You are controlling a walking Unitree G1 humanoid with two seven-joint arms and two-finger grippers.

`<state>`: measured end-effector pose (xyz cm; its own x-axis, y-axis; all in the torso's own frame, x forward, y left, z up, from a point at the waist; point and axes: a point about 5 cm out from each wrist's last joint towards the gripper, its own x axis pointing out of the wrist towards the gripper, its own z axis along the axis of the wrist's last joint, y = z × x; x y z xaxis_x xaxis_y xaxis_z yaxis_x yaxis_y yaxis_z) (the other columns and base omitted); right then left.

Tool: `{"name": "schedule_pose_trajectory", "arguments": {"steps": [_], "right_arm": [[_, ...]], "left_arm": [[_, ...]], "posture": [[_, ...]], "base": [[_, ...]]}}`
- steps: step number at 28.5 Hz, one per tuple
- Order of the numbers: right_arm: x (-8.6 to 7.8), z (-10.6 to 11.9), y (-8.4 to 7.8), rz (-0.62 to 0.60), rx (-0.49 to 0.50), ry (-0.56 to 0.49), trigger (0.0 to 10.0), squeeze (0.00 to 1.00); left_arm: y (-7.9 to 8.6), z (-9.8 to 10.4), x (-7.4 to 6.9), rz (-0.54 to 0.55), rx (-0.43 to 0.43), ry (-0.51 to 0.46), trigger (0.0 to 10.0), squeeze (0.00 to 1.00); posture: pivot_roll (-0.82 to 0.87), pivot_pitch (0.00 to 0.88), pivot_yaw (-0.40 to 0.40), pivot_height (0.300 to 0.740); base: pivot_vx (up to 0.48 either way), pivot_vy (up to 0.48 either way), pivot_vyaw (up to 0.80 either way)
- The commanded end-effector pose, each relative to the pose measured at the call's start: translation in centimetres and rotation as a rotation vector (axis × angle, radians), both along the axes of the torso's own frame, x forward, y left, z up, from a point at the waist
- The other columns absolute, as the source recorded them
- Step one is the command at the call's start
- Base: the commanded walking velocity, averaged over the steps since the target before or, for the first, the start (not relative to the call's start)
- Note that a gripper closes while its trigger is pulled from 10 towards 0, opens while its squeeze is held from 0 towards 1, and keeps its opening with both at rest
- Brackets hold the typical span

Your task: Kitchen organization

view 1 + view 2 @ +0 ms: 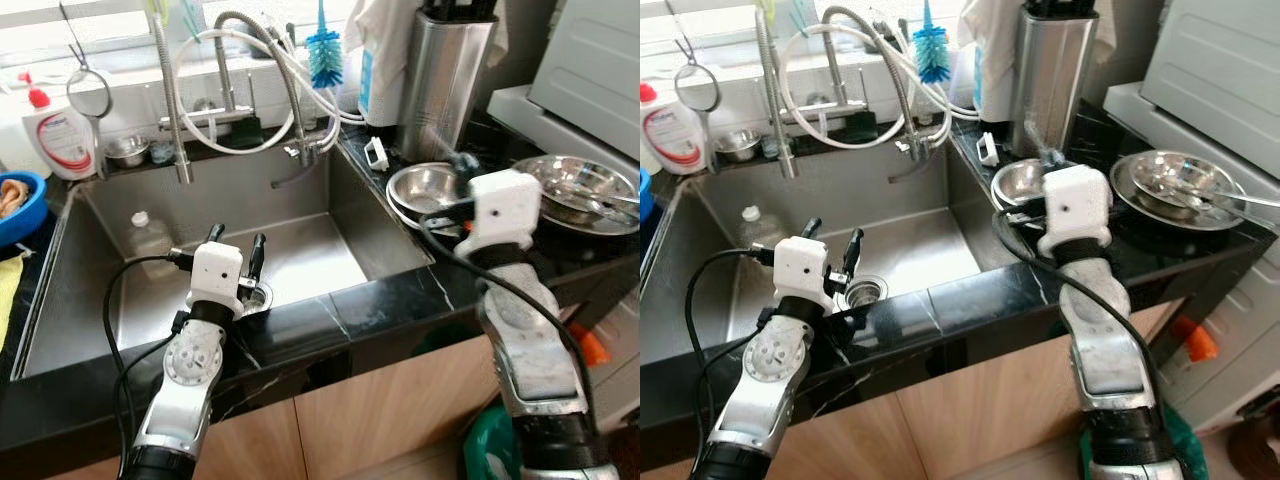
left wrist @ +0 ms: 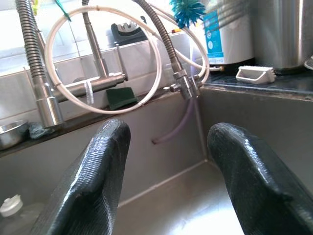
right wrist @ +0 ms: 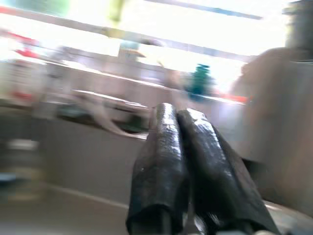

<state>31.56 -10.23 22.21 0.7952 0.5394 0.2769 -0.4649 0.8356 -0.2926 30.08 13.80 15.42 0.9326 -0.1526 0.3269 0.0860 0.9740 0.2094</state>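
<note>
Over the sink [image 1: 300, 250], left claw [image 1: 236, 247] spread open; right claw [image 3: 183, 147] pressed together (blurred), beside steel bowl [image 1: 425, 187].

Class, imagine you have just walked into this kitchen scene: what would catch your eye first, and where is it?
First, the two silver arms reaching over the black counter edge: the left gripper hangs open above the steel sink, while the right gripper, fingers pressed shut, is up beside the steel bowls on the counter to the sink's right. Next, the looping white hoses around the faucets behind the sink, with a blue bottle brush above.
</note>
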Motion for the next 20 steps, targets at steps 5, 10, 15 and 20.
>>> {"name": "schedule_pose_trajectory", "arguments": {"steps": [5, 10, 15, 20], "right_arm": [[0.5, 0.0, 0.1, 0.064, 0.010, 0.049, 10.0, 0.00], [1.4, -1.4, -0.8, -0.017, -0.019, 0.123, 10.0, 0.00], [1.8, -2.7, -1.0, -0.055, -0.062, 0.185, 10.0, 0.00], [2.2, -3.9, -1.7, -0.052, 0.033, 0.300, 10.0, 0.00]], "left_arm": [[0.5, 0.0, 0.0, 0.022, 0.014, 0.000, 10.0, 0.00], [0.4, -0.1, -0.1, 0.018, 0.015, 0.002, 10.0, 0.00], [0.3, -0.1, -0.1, 0.016, 0.016, 0.002, 10.0, 0.00], [0.3, -0.1, -0.1, 0.013, 0.020, 0.000, 10.0, 0.00]], "posture": [[-0.09, 0.000, 0.044, 0.740], [-0.09, 0.000, 0.045, 0.740], [-0.09, 0.000, 0.045, 0.740], [-0.08, 0.000, 0.047, 0.740]], "base": [[0.000, 0.000, 0.00], [0.000, 0.000, 0.00], [0.000, 0.000, 0.00], [0.000, 0.000, 0.00]]}}
